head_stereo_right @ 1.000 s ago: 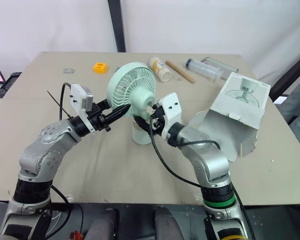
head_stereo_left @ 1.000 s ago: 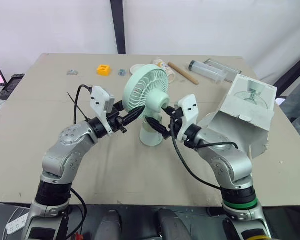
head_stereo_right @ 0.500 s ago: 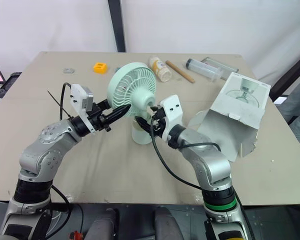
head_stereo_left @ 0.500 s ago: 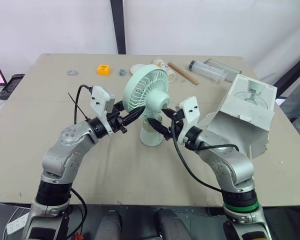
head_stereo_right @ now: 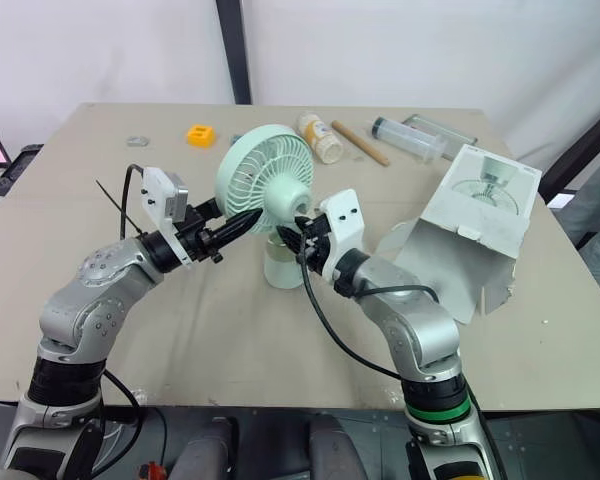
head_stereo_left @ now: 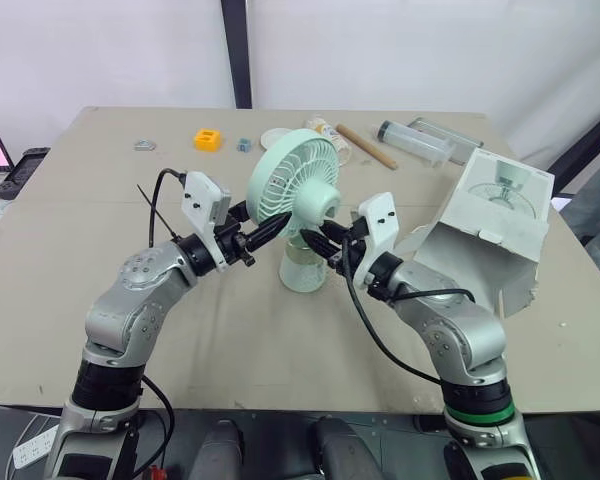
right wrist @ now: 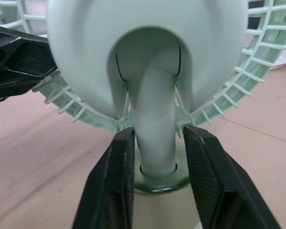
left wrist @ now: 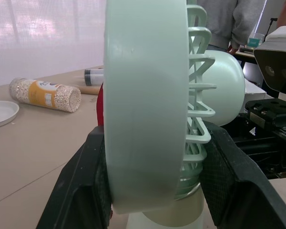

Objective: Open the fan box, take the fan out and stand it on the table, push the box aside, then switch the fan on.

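Nearest to you, your right gripper (head_stereo_left: 320,240) has been closing since a second ago. It was already at the fan's neck, and it still sits there, tucked just under the round motor housing. In the right wrist view its fingers (right wrist: 115,181) stand spread on either side of the fan's neck (right wrist: 155,119), with a thin gap on one side, so this claw is not pinching yet.

Your left gripper (head_stereo_left: 275,227) has not moved. It stays clenched across the head of the fan (head_stereo_left: 295,180). The left wrist view shows one finger (left wrist: 83,186) against the front ring and the other against the rear grille.

The fan itself stands upright on the middle of the table (head_stereo_left: 90,220), out of its packaging. Its base sits about where it did a second ago, and its head is still tilted the same way.

To your right, the box (head_stereo_left: 495,215) lies open on the table, well apart from the fan and unchanged, its torn flaps hanging toward you.

Along the far edge nothing has shifted:
- an orange block (head_stereo_left: 209,139)
- a white dish (head_stereo_left: 274,137)
- a jar of grains (head_stereo_right: 319,138)
- a wooden stick (head_stereo_left: 366,146)
- a large syringe (head_stereo_left: 416,141)

Beyond the table, the left wrist view shows a person in a grey top (left wrist: 231,21).
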You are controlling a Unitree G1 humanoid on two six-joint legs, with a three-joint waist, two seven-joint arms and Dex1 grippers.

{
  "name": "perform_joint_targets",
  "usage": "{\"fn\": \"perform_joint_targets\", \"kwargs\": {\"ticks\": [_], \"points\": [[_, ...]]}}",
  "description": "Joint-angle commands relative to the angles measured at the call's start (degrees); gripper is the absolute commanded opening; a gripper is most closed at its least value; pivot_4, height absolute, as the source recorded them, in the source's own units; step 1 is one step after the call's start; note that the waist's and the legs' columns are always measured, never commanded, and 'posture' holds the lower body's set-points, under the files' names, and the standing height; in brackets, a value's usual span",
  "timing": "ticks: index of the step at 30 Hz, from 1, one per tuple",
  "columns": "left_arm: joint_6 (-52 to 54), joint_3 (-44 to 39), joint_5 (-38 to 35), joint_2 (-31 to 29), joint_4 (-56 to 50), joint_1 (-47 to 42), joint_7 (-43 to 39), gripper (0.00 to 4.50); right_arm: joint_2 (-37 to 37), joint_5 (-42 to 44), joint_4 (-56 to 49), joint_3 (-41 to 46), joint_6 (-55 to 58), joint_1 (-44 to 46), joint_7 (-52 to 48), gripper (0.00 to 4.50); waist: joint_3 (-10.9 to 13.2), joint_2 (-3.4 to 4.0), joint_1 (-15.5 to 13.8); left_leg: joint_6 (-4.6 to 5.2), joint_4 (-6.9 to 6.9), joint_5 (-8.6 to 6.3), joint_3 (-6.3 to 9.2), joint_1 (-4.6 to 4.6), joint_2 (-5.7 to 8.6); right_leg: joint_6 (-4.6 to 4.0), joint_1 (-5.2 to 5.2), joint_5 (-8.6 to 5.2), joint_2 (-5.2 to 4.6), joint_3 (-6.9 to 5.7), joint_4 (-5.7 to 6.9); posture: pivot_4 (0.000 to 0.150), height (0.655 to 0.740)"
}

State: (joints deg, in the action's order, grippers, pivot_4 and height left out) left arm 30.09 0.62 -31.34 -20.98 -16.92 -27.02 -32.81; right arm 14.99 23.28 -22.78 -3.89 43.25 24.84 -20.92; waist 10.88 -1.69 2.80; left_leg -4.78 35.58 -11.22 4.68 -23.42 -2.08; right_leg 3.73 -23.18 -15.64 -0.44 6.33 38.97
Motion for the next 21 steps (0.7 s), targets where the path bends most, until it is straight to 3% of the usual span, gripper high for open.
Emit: {"fn": "perform_joint_targets", "kwargs": {"ticks": [1, 6, 8, 9, 11, 21], "points": [[-0.70, -0.08, -0.04, 0.54, -2.05, -1.51, -0.02, 1.93, -0.53, 0.39, -1.81, 0.10, -0.29, 0.78, 0.33, 1.80, 0.00, 0.00, 0.00, 0.00, 0.00, 0.00, 0.00, 0.00, 0.00, 0.00, 0.00, 0.00, 0.00, 0.00, 0.00, 0.150, 0.7400], [-0.66, 0.12, 0.01, 0.91, -2.05, -1.59, 0.18, 1.93, -0.65, 0.20, -1.42, -0.27, -0.16, 1.08, 0.37, 1.80, 0.00, 0.00, 0.00, 0.00, 0.00, 0.00, 0.00, 0.00, 0.00, 0.00, 0.00, 0.00, 0.00, 0.00, 0.00, 0.150, 0.7400], [-0.66, 0.13, 0.03, 0.99, -2.04, -1.55, 0.17, 1.93, -0.68, 0.24, -1.27, -0.31, -0.08, 1.16, 0.36, 1.38, 0.00, 0.00, 0.00, 0.00, 0.00, 0.00, 0.00, 0.00, 0.00, 0.01, 0.00, -0.01, 0.00, 0.00, 0.00, 0.150, 0.7400], [-0.66, 0.13, 0.04, 1.00, -2.02, -1.54, 0.18, 1.93, -0.68, 0.24, -1.20, -0.30, -0.07, 1.20, 0.35, 0.85, 0.00, 0.00, 0.00, 0.00, 0.00, 0.00, 0.00, 0.00, 0.00, 0.01, 0.00, -0.01, 0.00, 0.00, 0.00, 0.150, 0.7400], [-0.64, -0.01, 0.05, 0.87, -2.14, -1.24, 0.16, 1.93, -0.67, 0.22, -1.21, -0.27, 0.02, 1.12, 0.40, 0.38, 0.00, 0.00, 0.00, 0.00, 0.00, 0.00, 0.00, 0.00, 0.00, 0.01, 0.00, -0.01, 0.00, 0.00, 0.00, 0.150, 0.7400], [-0.35, 0.22, 0.19, 0.86, -2.61, -0.82, 0.29, 1.93, -0.62, 0.25, -1.12, -0.19, 0.40, 1.01, 0.44, 0.38, 0.00, 0.00, 0.00, 0.00, -0.01, 0.00, 0.00, 0.01, 0.00, 0.01, 0.00, -0.01, 0.00, 0.00, 0.00, 0.150, 0.7400]]}}
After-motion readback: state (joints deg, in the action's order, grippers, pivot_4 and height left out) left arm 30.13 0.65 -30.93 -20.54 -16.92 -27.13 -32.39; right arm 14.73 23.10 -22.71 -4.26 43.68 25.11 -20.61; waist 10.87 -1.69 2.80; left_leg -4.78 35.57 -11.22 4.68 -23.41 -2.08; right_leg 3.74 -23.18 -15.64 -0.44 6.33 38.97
